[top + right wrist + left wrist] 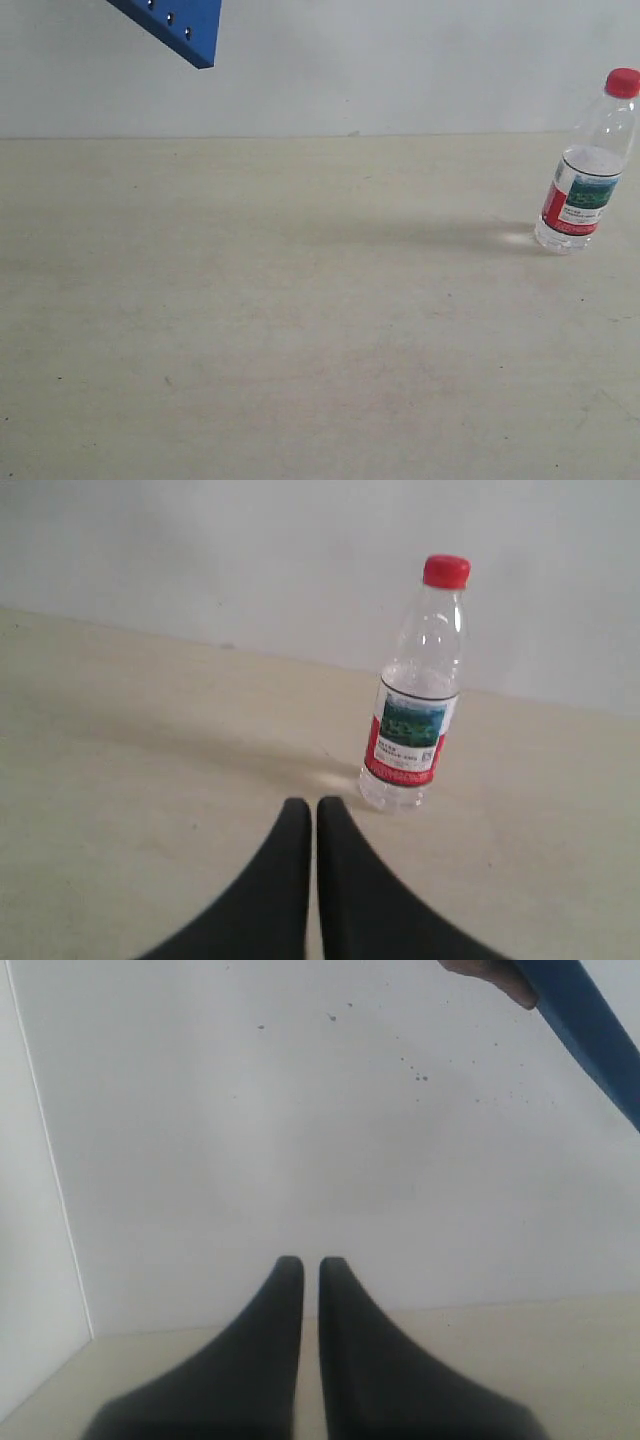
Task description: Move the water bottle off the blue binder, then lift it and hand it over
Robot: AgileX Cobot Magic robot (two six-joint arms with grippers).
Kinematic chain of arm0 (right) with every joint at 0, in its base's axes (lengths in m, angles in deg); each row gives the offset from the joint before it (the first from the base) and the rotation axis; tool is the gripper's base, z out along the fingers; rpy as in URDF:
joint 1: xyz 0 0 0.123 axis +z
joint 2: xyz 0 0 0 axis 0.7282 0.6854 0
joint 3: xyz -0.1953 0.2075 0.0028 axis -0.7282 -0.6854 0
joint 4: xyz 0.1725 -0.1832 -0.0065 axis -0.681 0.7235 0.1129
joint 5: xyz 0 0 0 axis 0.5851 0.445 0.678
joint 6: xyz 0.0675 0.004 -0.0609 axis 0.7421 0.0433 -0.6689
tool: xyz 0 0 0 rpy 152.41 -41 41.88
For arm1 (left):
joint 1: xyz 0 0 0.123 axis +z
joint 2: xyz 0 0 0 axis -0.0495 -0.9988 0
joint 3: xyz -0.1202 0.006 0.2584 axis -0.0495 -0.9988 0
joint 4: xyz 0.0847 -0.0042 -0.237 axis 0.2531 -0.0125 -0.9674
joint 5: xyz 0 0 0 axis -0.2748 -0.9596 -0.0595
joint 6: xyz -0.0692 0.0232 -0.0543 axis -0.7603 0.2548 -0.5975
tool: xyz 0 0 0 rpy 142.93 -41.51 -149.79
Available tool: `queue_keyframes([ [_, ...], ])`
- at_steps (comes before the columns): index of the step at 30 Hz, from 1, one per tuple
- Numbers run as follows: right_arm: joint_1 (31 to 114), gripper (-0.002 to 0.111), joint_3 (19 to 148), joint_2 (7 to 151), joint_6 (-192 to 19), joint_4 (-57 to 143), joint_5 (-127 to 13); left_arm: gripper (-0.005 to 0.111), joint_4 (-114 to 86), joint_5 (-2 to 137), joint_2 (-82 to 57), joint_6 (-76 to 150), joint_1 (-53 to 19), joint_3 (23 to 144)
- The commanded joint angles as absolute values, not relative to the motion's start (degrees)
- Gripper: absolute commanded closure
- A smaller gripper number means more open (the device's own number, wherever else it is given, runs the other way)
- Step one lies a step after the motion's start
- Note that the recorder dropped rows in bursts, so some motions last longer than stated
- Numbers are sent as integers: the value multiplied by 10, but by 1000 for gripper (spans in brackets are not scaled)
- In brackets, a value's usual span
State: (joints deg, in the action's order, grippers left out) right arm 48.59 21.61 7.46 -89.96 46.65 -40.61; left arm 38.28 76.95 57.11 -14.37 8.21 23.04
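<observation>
The small clear plastic water bottle (585, 170), red-capped with a red, white and green label, stands upright on the pale beige table (300, 330), far right. The flat blue binder (175, 25) is in the air at upper left, well apart. The left gripper (311, 1265) and right gripper (314, 805) are both closed and empty; the right points at the bottle without touching it.

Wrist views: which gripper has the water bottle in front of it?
The right gripper: the water bottle stands upright beyond its shut jaws. The left gripper faces the wall and the raised blue binder.
</observation>
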Motion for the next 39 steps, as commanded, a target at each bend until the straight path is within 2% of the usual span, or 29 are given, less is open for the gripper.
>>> queue_keyframes([
  [1,404,108,187,72,-895,452,-422,101,383,771,572,-149,82,231],
  [6,435,108,187,72,-896,459,-363,101,383,771,572,-149,83,231],
  [25,439,108,187,72,-837,448,-396,101,383,769,572,-149,83,231],
  [31,439,108,187,72,-1022,282,-392,101,383,769,572,-149,83,231],
  [39,439,108,187,72,-968,363,-391,101,383,771,572,-149,83,231],
])
